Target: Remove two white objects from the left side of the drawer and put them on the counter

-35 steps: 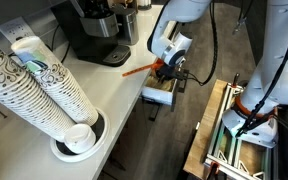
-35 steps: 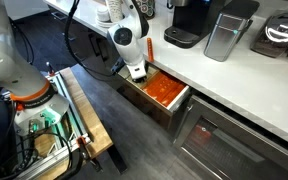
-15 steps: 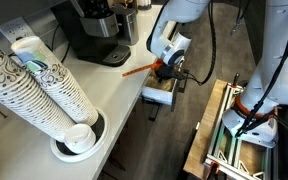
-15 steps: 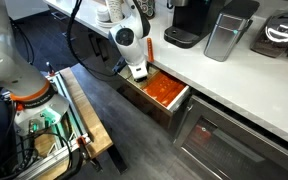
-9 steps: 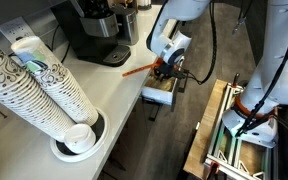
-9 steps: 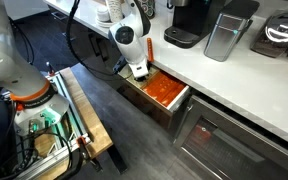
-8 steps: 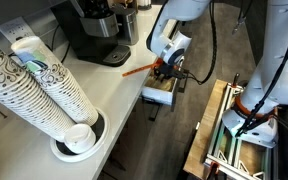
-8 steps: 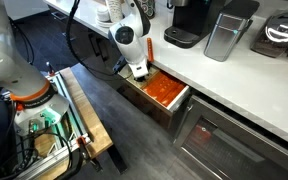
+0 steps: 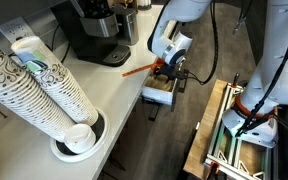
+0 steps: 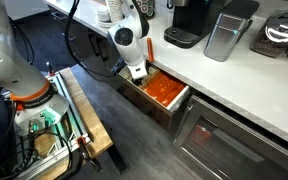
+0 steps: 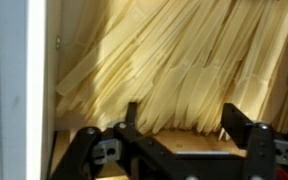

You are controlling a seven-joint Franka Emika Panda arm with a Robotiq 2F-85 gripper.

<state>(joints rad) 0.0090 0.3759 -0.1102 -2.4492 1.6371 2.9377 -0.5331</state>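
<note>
Showed, in an exterior view, the gripper low over the pulled-out drawer, just below the counter edge; showed, in an exterior view, the gripper dipped into the drawer beside its orange compartment; found, in the wrist view, fingers spread apart, clasping nothing, above pale tan strips next to the drawer's white wall.

The pale counter carries a black coffee maker; well apart from it, at the near end, stacked paper cups lean in a round white holder. In an exterior view a steel canister stands just beside the coffee maker
</note>
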